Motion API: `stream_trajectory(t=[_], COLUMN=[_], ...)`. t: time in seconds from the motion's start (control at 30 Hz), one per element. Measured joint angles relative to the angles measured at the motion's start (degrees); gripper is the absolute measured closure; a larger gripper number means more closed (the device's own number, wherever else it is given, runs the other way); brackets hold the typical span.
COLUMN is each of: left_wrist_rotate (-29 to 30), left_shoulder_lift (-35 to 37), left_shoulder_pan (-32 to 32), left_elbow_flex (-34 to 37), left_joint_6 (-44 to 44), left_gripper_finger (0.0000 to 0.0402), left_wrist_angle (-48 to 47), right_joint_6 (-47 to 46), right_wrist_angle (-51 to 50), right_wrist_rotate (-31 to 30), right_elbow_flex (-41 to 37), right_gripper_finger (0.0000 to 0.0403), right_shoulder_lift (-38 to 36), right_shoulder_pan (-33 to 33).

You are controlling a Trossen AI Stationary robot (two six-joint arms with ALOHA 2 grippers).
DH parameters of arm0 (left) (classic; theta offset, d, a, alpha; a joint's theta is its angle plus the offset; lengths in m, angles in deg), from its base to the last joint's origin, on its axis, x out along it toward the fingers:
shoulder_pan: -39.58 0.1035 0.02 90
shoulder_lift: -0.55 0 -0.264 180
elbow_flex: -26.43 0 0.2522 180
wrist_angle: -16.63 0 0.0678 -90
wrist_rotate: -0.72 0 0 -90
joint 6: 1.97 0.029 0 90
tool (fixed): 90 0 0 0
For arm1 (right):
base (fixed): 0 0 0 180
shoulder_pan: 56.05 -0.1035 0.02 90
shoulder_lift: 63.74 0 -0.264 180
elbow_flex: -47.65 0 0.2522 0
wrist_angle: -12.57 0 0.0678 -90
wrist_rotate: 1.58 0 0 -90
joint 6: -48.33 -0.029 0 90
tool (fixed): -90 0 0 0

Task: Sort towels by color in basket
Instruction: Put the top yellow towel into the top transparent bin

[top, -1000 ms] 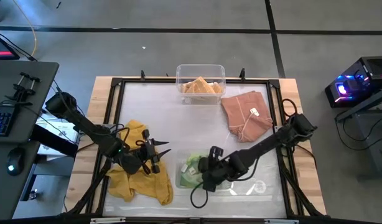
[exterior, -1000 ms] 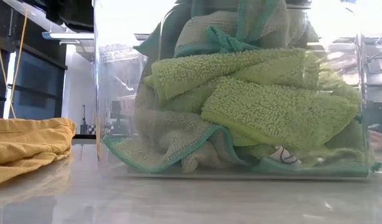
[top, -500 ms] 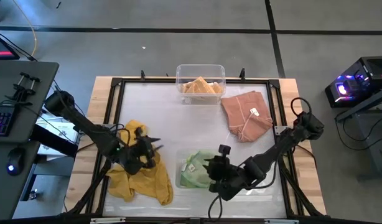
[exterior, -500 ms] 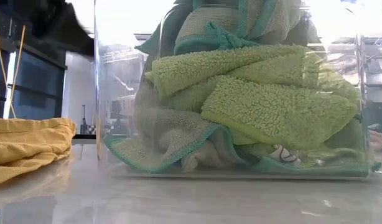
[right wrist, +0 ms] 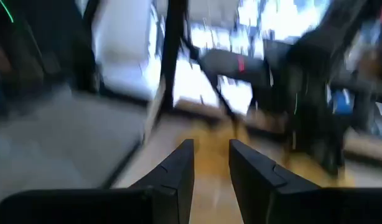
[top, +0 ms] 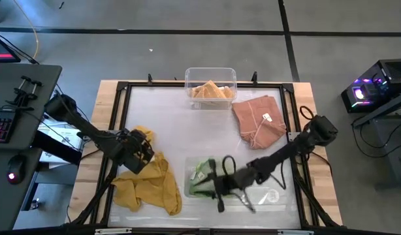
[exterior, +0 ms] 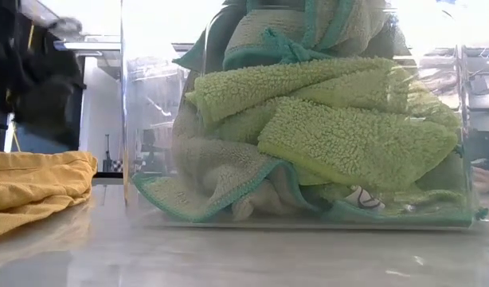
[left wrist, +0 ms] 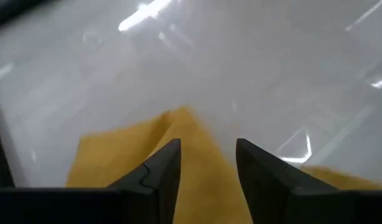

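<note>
A mustard yellow towel (top: 150,187) lies crumpled on the table's near left; it also shows in the low view (exterior: 37,185). My left gripper (top: 139,149) hangs over the towel's far part, open, with a fold of yellow cloth (left wrist: 200,180) showing between and below its fingers (left wrist: 206,155); I cannot tell whether they touch it. Light green towels (top: 202,176) fill a clear bin (exterior: 141,119) at the near middle. My right gripper (top: 217,185) hovers over that bin, its fingers a little apart (right wrist: 211,155) and holding nothing. A peach-salmon towel (top: 258,120) lies flat at the far right.
A second clear bin (top: 210,73) at the far edge holds mustard and peach cloth (top: 211,91). A black frame (top: 122,98) runs around the white table mat. Bare mat lies in the table's middle between the bins. A desk with a keyboard and mouse stands left of the table.
My left gripper has moved toward the table's left and far edge, over the yellow towel's far part, and tipped from pointing right to pointing down. My right gripper swung toward the right, then back left over the green bin, turning as it went. The towels have stayed put.
</note>
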Motion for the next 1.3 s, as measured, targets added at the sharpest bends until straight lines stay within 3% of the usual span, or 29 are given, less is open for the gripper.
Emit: stream_trajectory(t=[0.13,0.23,0.3,0.4,0.5,0.57,0.63,0.73,1.0,1.17,1.3], left_wrist_rotate=[-2.9,-5.8,-4.7,-3.9,-4.6,-4.3,-3.4,-1.6,6.6,10.2,11.4], left_shoulder_lift=[0.0,0.0,0.1,0.1,0.1,0.0,0.0,0.2,0.4,0.4,0.5], left_shoulder_pan=[2.6,4.8,6.1,7.9,9.0,9.0,9.0,9.0,6.7,4.1,2.5], left_elbow_flex=[6.2,10.6,13.0,15.8,16.4,16.3,16.0,13.1,1.6,-2.3,-2.5], left_joint_6=[-4.1,-3.8,-1.2,6.5,12.6,17.3,22.8,32.7,60.2,73.2,79.5], left_gripper_finger=[0.0231,0.0222,0.0225,0.0258,0.0325,0.0374,0.0387,0.0381,0.0396,0.0396,0.0396], left_wrist_angle=[5.3,11.3,16.7,24.9,30.4,35.2,38.6,43.1,49.3,54.0,58.6], right_joint_6=[4.5,5.8,5.7,3.5,-1.5,-4.2,-5.1,-5.7,-2.1,0.6,1.8], right_wrist_angle=[7.7,6.0,0.2,-17.4,-35.7,-42.9,-44.9,-42.9,-18.1,-16.2,-16.3], right_wrist_rotate=[1.4,-1.1,-2.0,-3.1,-4.2,-4.4,-4.4,-4.7,-5.2,-3.5,2.5], right_elbow_flex=[-0.4,2.2,5.0,10.7,16.8,19.2,19.3,15.3,6.0,7.9,8.3], right_gripper_finger=[0.0309,0.0304,0.0294,0.0271,0.0254,0.0247,0.0245,0.0245,0.0244,0.0239,0.0234], right_shoulder_lift=[-0.1,-1.2,-2.7,-5.3,-6.1,-6.0,-5.5,-4.9,-1.0,1.4,2.4], right_shoulder_pan=[3.2,4.6,5.5,6.7,7.8,8.6,9.5,11.0,16.1,18.8,20.2])
